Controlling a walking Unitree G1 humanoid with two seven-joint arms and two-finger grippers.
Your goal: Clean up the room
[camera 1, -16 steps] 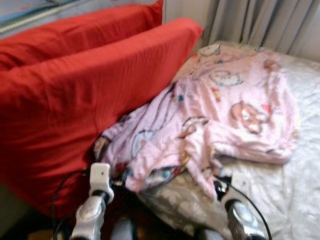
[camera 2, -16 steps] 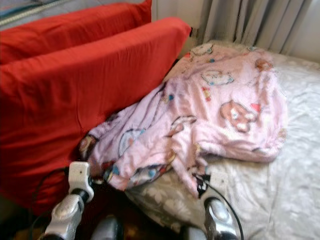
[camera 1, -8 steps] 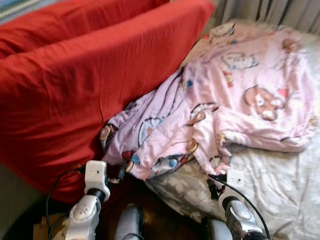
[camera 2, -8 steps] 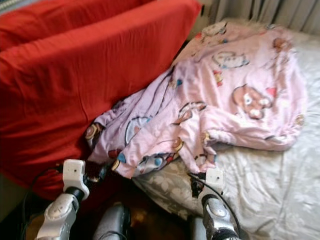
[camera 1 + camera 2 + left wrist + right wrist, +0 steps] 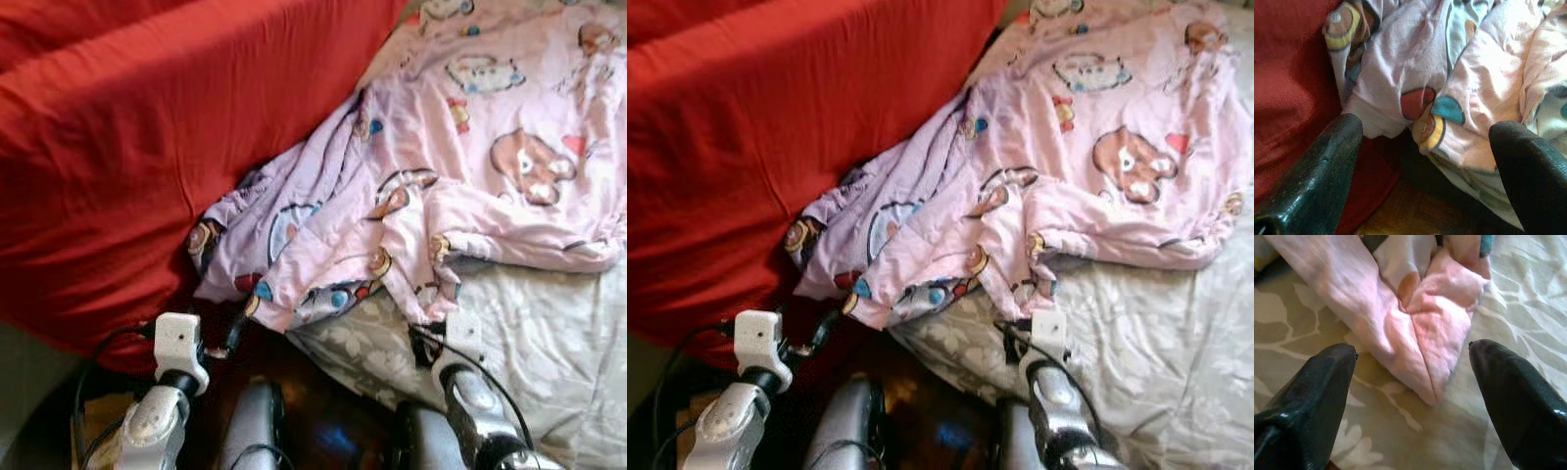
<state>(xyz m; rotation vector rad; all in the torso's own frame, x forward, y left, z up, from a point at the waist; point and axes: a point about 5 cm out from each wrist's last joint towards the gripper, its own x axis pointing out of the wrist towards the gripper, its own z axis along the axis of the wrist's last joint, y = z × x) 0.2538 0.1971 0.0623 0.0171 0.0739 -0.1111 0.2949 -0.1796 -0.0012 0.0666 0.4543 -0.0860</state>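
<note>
A pink blanket [image 5: 460,186] printed with cartoon animals lies crumpled on the bed, its lower edge hanging over the bed's corner. My left gripper [image 5: 231,335] is open just below that hanging edge, beside the red cushion. In the left wrist view the blanket's edge [image 5: 1449,112] sits between and beyond the two black fingers [image 5: 1327,166]. My right gripper [image 5: 429,345] is open over the sheet. A pointed fold of the blanket [image 5: 1420,328] lies between its fingers [image 5: 1518,396], untouched.
A large red cushion [image 5: 147,157] leans against the bed on the left. The grey floral bedsheet [image 5: 549,343] covers the mattress on the right. Dark floor [image 5: 323,431] shows between my arms, below the bed's corner.
The camera has tilted down and come nearer the bed, so curtains and far bed have left the picture. Both grippers remain low at the blanket's near edge, still open.
</note>
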